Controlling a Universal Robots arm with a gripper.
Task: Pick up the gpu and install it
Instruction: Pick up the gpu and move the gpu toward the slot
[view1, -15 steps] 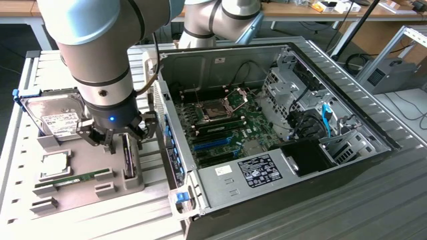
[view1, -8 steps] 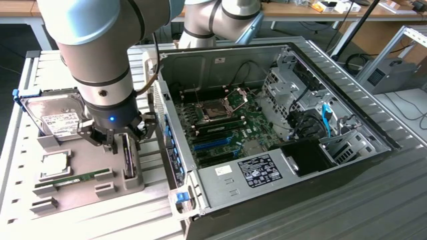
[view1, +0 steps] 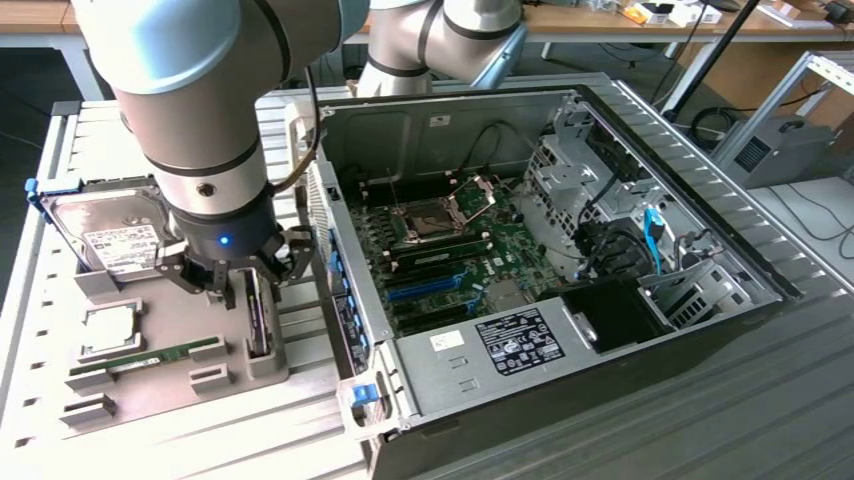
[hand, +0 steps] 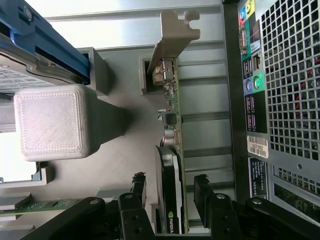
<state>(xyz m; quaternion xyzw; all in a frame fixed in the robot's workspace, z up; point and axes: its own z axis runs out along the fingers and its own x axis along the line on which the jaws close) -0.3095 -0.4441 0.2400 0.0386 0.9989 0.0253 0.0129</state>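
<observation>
- The gpu (view1: 258, 325) (hand: 170, 165) stands on its long edge in a slot of the grey printed holder (view1: 200, 385) (hand: 125, 150), on the tabletop (view1: 27, 330). It is outside the computer case (view1: 694, 200), on the exterior view's left of it.
- In the wrist view I see its grey metal end bracket (hand: 175, 30) at the end far from the claw. The black fan shroud faces one way and the board edge the other.
- The claw (view1: 247, 285) (hand: 169, 180) is lowered over the card and straddles it. One of the fingers (hand: 201, 186) sits on each side with a thin gap to the card, so I log the jaws as apart, not clamped.
- The card is not lifted and rests in its slot.
- Same holder: a hard drive (view1: 114, 235) with a white label in a blue carrier, a CPU (view1: 110, 328), and a green RAM stick (view1: 147, 358).
- The case lies open. Its motherboard (view1: 454, 250) is exposed, and its rear port panel (hand: 250, 85) is just beside the card.
</observation>
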